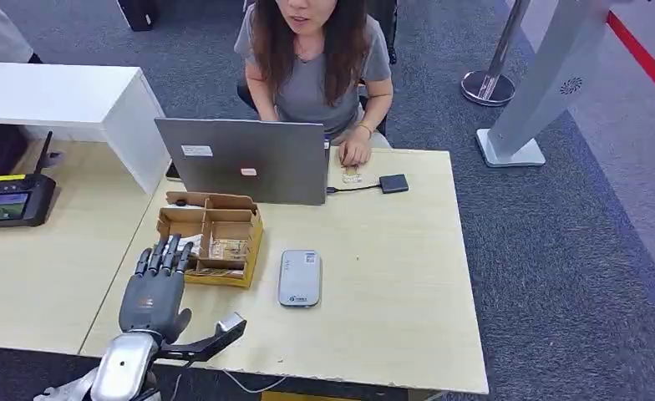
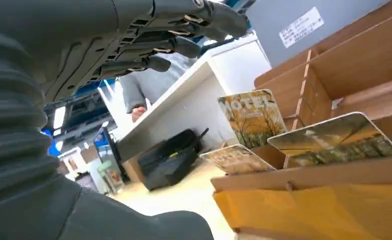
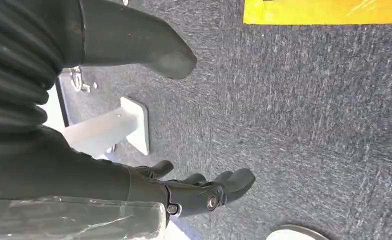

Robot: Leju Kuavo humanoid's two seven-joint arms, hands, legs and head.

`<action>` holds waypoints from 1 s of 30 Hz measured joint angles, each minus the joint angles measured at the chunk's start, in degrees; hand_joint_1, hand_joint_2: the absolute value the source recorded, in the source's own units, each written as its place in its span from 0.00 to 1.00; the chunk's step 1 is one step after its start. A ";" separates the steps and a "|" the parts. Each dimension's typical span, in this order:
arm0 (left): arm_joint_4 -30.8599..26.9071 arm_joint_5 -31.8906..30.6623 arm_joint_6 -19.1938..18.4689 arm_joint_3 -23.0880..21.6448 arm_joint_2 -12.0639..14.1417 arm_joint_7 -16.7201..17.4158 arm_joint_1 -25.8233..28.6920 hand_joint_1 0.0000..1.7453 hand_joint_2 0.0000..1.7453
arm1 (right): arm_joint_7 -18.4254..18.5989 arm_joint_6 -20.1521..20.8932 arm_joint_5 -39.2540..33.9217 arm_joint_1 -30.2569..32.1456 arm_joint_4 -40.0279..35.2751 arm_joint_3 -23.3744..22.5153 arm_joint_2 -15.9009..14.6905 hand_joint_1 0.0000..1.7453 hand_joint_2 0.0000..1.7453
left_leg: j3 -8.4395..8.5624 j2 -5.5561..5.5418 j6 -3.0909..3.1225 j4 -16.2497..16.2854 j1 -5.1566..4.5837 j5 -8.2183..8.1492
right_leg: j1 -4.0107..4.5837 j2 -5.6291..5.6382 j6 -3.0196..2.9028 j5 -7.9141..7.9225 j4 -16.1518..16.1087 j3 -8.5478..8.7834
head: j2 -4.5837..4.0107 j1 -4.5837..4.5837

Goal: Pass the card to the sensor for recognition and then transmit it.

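Head view shows the left hand (image 1: pixel 154 288) held over the near-left part of the wooden surface (image 1: pixel 391 284), fingers apart and stretched toward the cardboard box (image 1: pixel 211 238), holding nothing. Its fingertips lie at the box's left edge; whether they touch it I cannot tell. The box is split into compartments, and cards stand in them. Left wrist view shows the cards from close by: one card (image 2: pixel 251 117) with a printed hotel picture leans upright against a divider, its long axis running up out of the box, and another card (image 2: pixel 334 140) lies tilted beside it with its face turned up. To the right of the box on the surface lies the grey sensor (image 1: pixel 299 277), flat, long axis running away from the robot. Behind the box stands an open laptop (image 1: pixel 245 160), with a person (image 1: pixel 316 58) seated behind it. Right wrist view shows the right hand (image 3: pixel 204 192) hanging over grey carpet (image 3: pixel 309 110), fingers loosely apart, empty.
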 joint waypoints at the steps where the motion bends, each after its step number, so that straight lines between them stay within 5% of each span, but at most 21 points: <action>1: 0.20 0.00 0.07 0.61 -0.39 -1.27 0.20 0.00 1.00 | 0.00 0.00 0.00 -0.05 0.00 0.13 0.00 0.00 1.00 | 0.00 0.01 0.00 0.00 0.00 0.00 | 0.00 0.01 0.00 0.00 0.00 0.00 | 0.00 0.00; 6: 1.46 0.09 1.24 5.28 -2.38 -8.71 1.48 0.00 1.00 | 0.19 0.11 0.00 -0.30 0.02 1.29 0.00 0.00 1.00 | 0.01 0.01 0.00 0.00 0.00 0.00 | 0.00 0.02 0.00 0.00 0.00 -0.01 | 0.00 0.00; 20: 3.26 0.11 1.79 9.86 -4.04 -10.12 2.38 0.00 1.00 | 0.37 0.17 0.00 -0.60 0.02 2.30 0.00 0.00 1.00 | 0.00 0.00 0.00 0.00 0.00 0.00 | 0.00 0.00 0.00 0.00 0.00 0.00 | 0.00 0.02; 30: 5.60 1.11 4.39 13.09 -3.10 -15.65 2.47 0.00 1.00 | 0.79 0.77 0.00 -0.88 0.09 4.44 0.00 0.00 1.00 | 0.01 0.00 0.00 0.00 0.01 0.01 | 0.01 -0.01 0.00 0.00 0.01 0.00 | 0.00 0.02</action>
